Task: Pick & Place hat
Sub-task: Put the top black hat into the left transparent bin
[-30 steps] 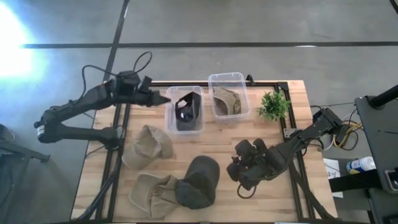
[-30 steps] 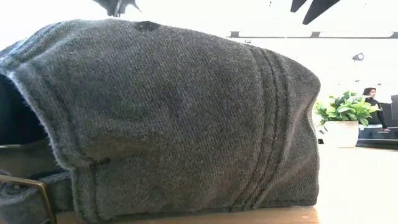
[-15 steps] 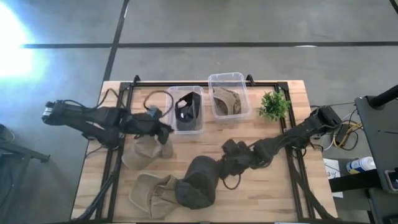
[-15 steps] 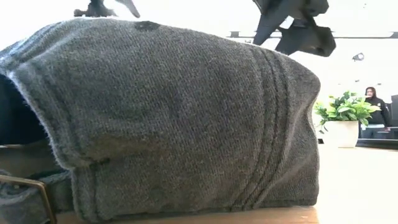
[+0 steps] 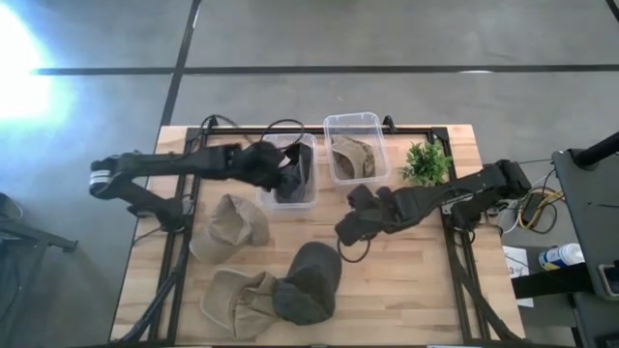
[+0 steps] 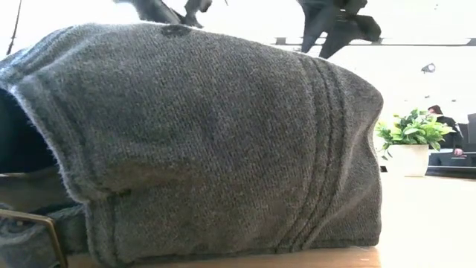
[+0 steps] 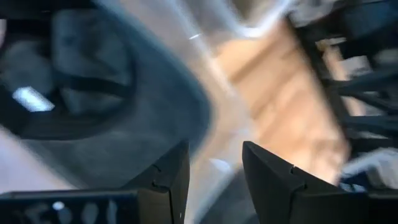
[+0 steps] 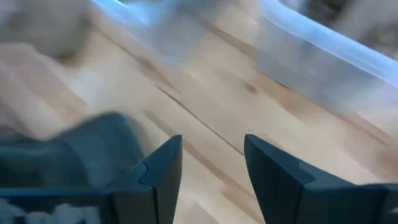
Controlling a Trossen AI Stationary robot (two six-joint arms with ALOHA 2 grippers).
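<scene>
From overhead, the left gripper (image 5: 280,174) hangs over the left clear bin (image 5: 289,145), which holds a black hat (image 5: 290,184), while the right gripper (image 5: 350,230) hovers above bare wood just beyond the dark grey hat (image 5: 309,280) at the near middle of the table (image 5: 416,290). A tan hat (image 5: 230,224) lies left of centre, another (image 5: 235,298) at the near left edge touching the grey one; a third sits in the right clear bin (image 5: 355,147), beside a potted plant (image 5: 427,162). At table height the grey hat (image 6: 193,141) fills the view, both arms dark shapes above it, the plant (image 6: 413,131) far right. The left wrist camera shows its fingers (image 7: 165,180) parted and empty over the black hat (image 7: 81,81). The right wrist camera shows its fingers (image 8: 158,171) likewise spread, holding nothing, the grey hat (image 8: 81,140) just beside them. The work appears to be at the reach stage; the left arm would next need to descend onto the black hat and close.
</scene>
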